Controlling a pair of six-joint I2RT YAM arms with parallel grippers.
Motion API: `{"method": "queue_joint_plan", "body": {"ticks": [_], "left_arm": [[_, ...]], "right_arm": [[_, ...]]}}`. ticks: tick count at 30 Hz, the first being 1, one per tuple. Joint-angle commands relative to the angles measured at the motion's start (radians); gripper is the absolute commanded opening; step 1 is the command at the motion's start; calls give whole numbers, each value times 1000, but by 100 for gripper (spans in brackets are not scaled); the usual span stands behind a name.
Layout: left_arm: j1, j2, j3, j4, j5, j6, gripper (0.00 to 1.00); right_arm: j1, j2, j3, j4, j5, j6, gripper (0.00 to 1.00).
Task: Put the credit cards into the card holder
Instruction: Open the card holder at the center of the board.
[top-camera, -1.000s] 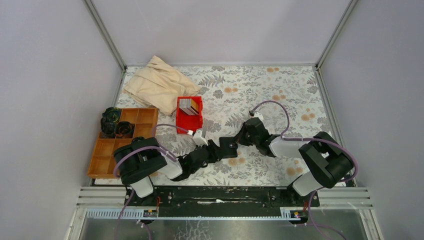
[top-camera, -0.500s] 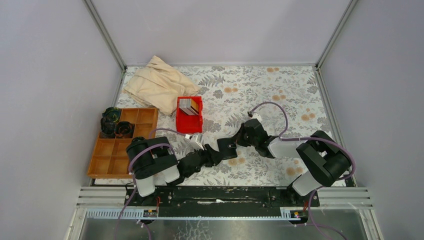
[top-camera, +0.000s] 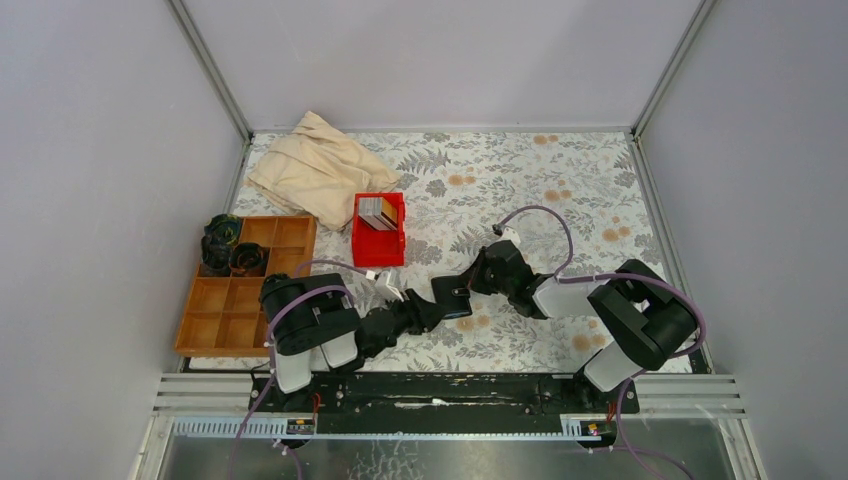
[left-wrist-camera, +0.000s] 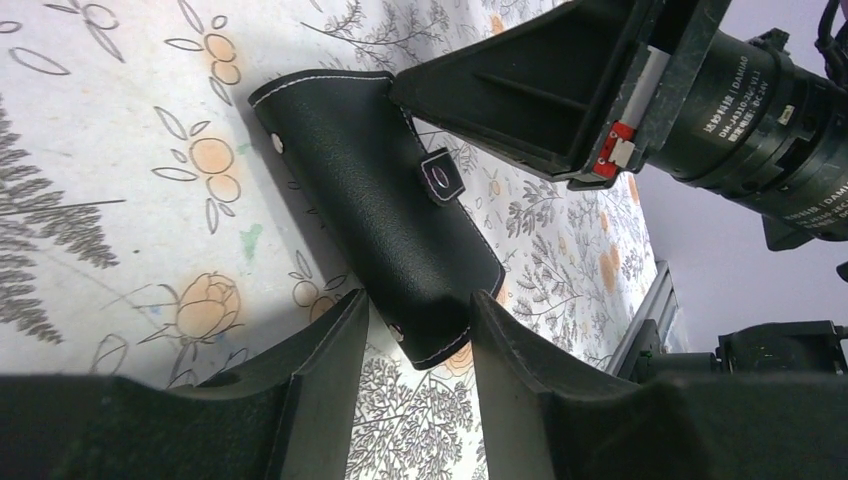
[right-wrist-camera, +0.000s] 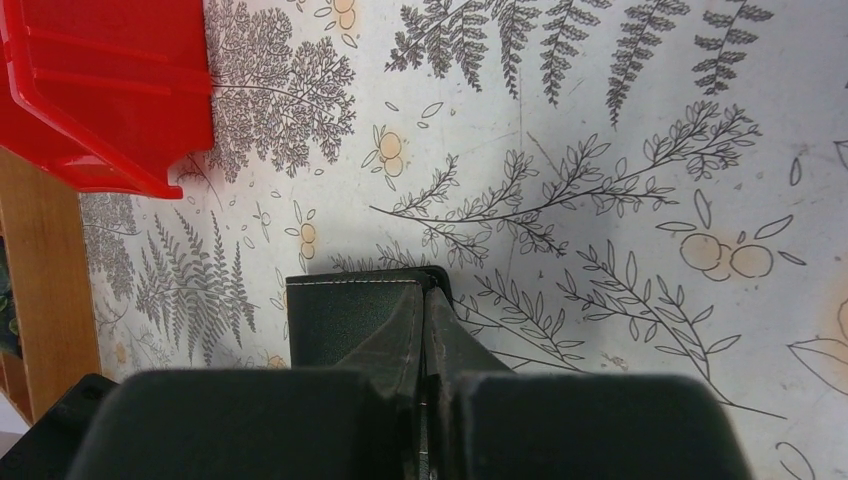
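The black card holder (left-wrist-camera: 390, 200) lies closed on the flowered table, clasp tab up, and shows as a small dark patch (top-camera: 453, 295) between the two arms. My left gripper (left-wrist-camera: 420, 325) is open, its fingers either side of the holder's near corner with gaps showing. My right gripper (right-wrist-camera: 428, 292) is shut, pinching the holder's far edge (right-wrist-camera: 345, 310); its fingers (left-wrist-camera: 520, 90) show at that corner from the left wrist. The credit cards (top-camera: 376, 211) stand stacked in the red bin (top-camera: 358, 240), apart from both grippers.
A brown compartment tray (top-camera: 215, 310) with dark round items (top-camera: 222, 250) sits at the left, and its edge (right-wrist-camera: 40, 290) shows in the right wrist view. A beige cloth (top-camera: 315, 170) lies at the back left. The red bin's corner (right-wrist-camera: 100, 90) is near the right gripper.
The left arm's elbow has swung right and its gripper has closed in on the card holder, jaws slightly wider. The right gripper and the holder have shifted slightly left.
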Motion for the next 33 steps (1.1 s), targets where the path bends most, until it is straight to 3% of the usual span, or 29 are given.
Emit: {"method": "queue_joint_plan", "body": {"ticks": [1, 6, 14, 22, 33], "left_arm": [[-6, 7, -20, 114, -84, -2, 48], [-6, 9, -29, 128, -106, -1, 38], [-7, 8, -15, 131, -83, 27, 8], [-6, -6, -34, 119, -91, 12, 2], [-20, -85, 5, -91, -114, -8, 2]], "right_arm": [[44, 29, -40, -124, -25, 3, 0], [52, 26, -42, -130, -18, 3, 0], [58, 20, -39, -149, -5, 2, 6], [64, -41, 28, -292, 83, -53, 36], [144, -121, 156, -506, 274, -124, 41]]}}
